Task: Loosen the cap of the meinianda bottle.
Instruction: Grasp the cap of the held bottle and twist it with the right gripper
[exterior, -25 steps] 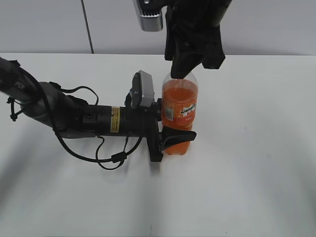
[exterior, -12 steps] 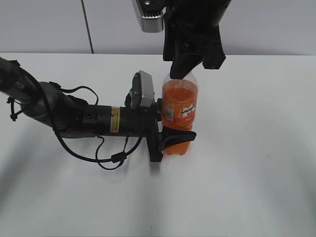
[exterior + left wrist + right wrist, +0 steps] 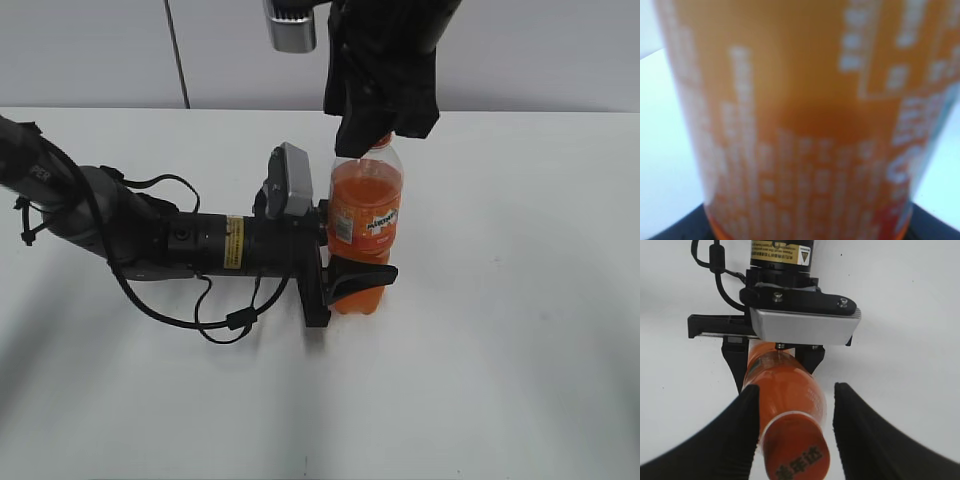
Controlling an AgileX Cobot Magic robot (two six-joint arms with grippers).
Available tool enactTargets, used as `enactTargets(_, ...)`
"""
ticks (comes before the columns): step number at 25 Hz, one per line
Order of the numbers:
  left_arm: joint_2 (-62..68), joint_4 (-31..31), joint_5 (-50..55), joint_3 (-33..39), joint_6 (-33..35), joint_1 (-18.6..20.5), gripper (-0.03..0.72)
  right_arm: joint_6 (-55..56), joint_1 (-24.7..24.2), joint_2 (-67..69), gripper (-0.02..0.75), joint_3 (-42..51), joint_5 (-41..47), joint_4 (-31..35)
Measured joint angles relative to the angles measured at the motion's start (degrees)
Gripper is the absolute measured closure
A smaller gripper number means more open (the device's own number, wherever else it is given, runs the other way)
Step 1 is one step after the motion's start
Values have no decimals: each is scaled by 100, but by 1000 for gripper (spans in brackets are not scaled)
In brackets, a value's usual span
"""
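We are seeing the bottle [image 3: 364, 232] standing upright on the white tabletop [image 3: 500, 350], with the left end effector [image 3: 352, 278] clamped on its lower body from the side. In the left wrist view the orange label [image 3: 800, 125] is filling the frame right in front of that end effector. The right end effector [image 3: 795, 412] is hanging directly above the bottle, its fingers [image 3: 737, 435] apart on either side of the cap [image 3: 797, 452] with a gap showing on both sides, so nothing is being held there.
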Motion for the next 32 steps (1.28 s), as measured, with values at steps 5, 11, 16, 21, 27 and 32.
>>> enactTargets(5, 0, -5, 11, 0, -1, 0, 293, 381, 0, -6, 337, -15, 0, 67)
enactTargets(11, 0, -11, 16, 0, -13, 0, 294, 2044, 0, -19, 329, -436, 0, 151)
enactTargets(16, 0, -11, 22, 0, -18, 0, 294, 3931, 0, -58, 329, -542, -7, 157)
enactTargets(21, 0, -16, 58, -1, -18, 0, 294, 5836, 0, -58, 329, -542, -7, -368)
enactTargets(27, -6, -16, 105, -1, -34, -4, 294, 7620, 0, -222, 329, -380, -1, -972)
enactTargets(32, -6, -16, 111, -12, -40, -4, 294, 8123, 0, -429, 329, -206, -7, -905)
